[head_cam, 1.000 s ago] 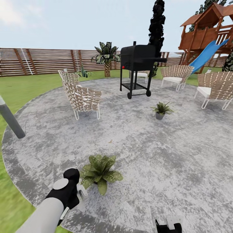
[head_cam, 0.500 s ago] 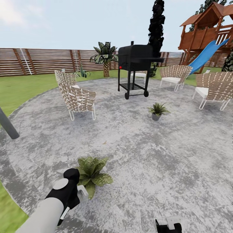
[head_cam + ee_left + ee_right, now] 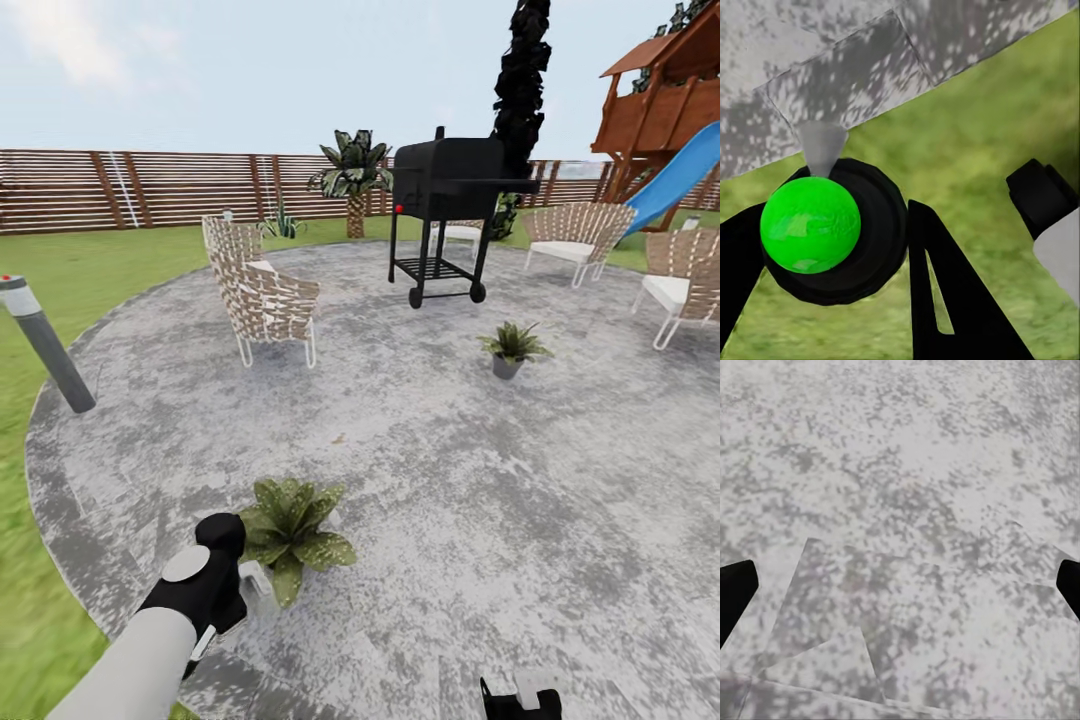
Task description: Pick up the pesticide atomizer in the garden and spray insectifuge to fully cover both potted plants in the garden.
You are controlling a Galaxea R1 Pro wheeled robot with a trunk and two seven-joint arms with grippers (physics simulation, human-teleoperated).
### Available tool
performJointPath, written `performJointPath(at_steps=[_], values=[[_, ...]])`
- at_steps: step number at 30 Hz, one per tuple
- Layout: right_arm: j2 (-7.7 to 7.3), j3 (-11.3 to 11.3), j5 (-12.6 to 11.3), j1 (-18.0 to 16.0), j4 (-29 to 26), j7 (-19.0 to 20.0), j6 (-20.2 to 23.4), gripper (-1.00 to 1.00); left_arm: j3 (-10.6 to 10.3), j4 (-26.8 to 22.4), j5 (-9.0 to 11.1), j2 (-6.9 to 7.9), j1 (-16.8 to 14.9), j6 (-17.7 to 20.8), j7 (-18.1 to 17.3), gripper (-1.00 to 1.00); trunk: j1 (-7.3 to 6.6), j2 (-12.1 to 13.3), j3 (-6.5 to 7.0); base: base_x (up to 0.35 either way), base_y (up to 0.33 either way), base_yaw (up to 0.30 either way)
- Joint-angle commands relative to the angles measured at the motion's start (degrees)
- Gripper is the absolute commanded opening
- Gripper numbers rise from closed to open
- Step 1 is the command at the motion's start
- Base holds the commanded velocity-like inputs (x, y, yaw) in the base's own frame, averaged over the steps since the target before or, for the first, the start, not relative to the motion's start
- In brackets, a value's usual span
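Pesticide atomizer (image 3: 810, 223): gripped between left fingers (image 3: 945, 300), right fingers (image 3: 736, 589) spread empty; aim nozzle squarely over nearest speckled potted plant (image 3: 292, 522).

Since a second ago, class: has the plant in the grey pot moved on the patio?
No. The plant keeps its place in front of the grill; the whole view shifted, so the camera moved.

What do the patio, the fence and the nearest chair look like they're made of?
Patio: stone or concrete, matte, mottled grey with faint slab seams. Fence: brown wood, horizontal slats. Chair: woven tan wicker, apparently on thin pale metal legs.
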Motion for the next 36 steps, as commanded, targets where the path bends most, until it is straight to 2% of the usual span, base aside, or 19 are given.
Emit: performJointPath(at_steps=[1, 3, 8, 13, 18, 20, 23, 28, 31, 36], values=[[-0.02, 0.2, 0.5, 0.0, 0.0, -0.4, -0.1, 1.00, 0.3, -1.0, -0.4, -0.27, 0.0, 0.6, -0.5, -1.00, -0.01, 0.0, -0.05, 0.050, 0.000, 0.027], [-0.04, 0.2, 0.5, 0.0, 0.0, -0.4, -0.1, 1.00, 0.3, -1.7, -0.4, -0.78, 0.0, 0.6, -0.5, -1.00, -0.01, 0.0, -0.05, 0.203, 0.000, 0.010], [-0.04, 0.2, 0.5, 0.0, 0.0, -0.4, -0.1, 1.00, 0.3, -1.9, -0.5, -0.81, 0.0, 0.6, -0.5, -1.00, -0.01, 0.0, -0.05, 0.188, 0.000, 0.001], [0.01, 0.2, 0.5, 0.0, 0.0, -0.4, -0.1, 1.00, 0.1, -1.2, -0.6, 0.39, 0.5, 0.5, -0.5, -1.00, -0.01, 0.0, -0.05, 0.010, 0.000, 0.000], [0.21, 0.2, 0.5, 0.0, 0.1, -0.2, -0.1, 1.00, 4.1, -1.6, -0.4, 0.84, 2.0, 0.5, -0.5, -1.00, -0.01, 0.0, -0.05, -0.013, 0.000, 0.000], [0.22, 0.2, 0.5, 0.0, 0.1, -0.2, -0.1, 1.00, 5.9, -1.8, -0.4, 0.80, 2.0, 0.5, 1.1, -1.00, -0.01, 0.0, -0.05, -0.226, 0.040, 0.000], [0.22, 0.2, 0.5, 0.0, 0.0, -0.2, -0.1, 1.00, 6.8, -1.8, -0.4, 0.43, 2.0, 0.5, 3.6, -1.00, -0.01, 0.0, -0.05, -0.147, 0.175, 0.000], [0.23, 0.2, 0.5, 0.0, 0.1, -0.2, -0.1, 1.00, 6.8, -1.4, -0.3, -0.18, 2.1, 0.5, 3.9, -1.00, -0.01, 0.0, -0.05, -0.011, 0.089, 0.000], [0.23, 0.2, 0.5, 0.0, 0.1, -0.2, 0.0, 1.00, 6.7, -1.5, 2.8, -0.75, 2.1, 0.5, 4.0, -1.00, -0.01, 0.0, -0.05, 0.000, 0.004, 0.000], [0.03, 0.2, 0.5, 0.0, 0.0, -0.4, 0.0, 1.00, 6.4, -1.7, 4.9, -1.09, 2.1, 0.1, 4.1, -1.00, -0.01, 0.0, -0.05, -0.103, -0.024, 0.000]])
